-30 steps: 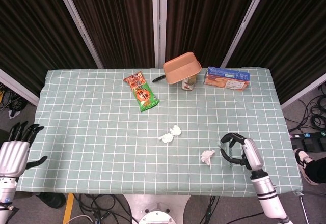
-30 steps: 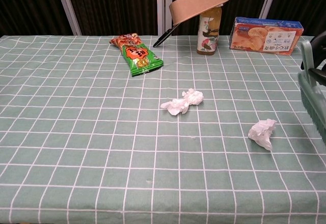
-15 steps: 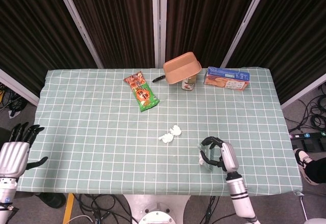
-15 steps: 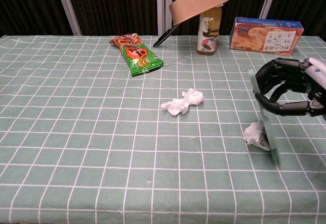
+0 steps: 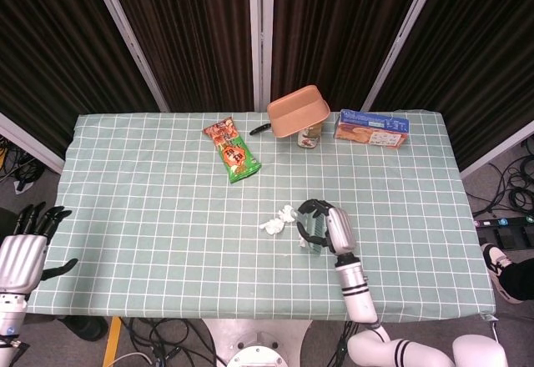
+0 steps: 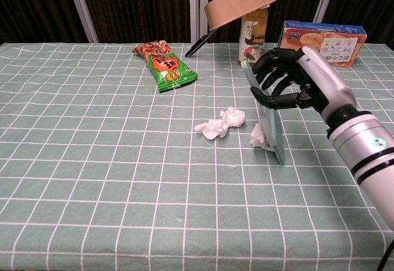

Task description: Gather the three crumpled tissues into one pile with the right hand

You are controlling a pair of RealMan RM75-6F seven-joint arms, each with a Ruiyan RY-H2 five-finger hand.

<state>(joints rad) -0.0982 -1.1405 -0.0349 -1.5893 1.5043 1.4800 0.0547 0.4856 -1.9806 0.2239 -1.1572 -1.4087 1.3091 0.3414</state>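
Note:
Two crumpled white tissues (image 5: 279, 219) lie touching each other near the table's middle (image 6: 220, 123). A third tissue (image 6: 258, 137) sits just right of them, partly hidden behind a flat pale-green panel (image 6: 271, 126). My right hand (image 5: 324, 227) grips that panel from the right with curled fingers (image 6: 289, 85); the panel stands on edge against the third tissue. My left hand (image 5: 25, 250) hangs off the table's near left corner with its fingers spread and holds nothing.
At the back stand a green and red snack bag (image 6: 165, 64), a tan bowl (image 6: 237, 3) tilted on a bottle (image 6: 252, 40), a black handle (image 6: 198, 45) and a biscuit box (image 6: 321, 42). Green checked cloth (image 5: 150, 217) covers the table.
My right hand has swept left across the table with the panel, pushing the third tissue from the near right up beside the middle pair. The left hand has stayed put.

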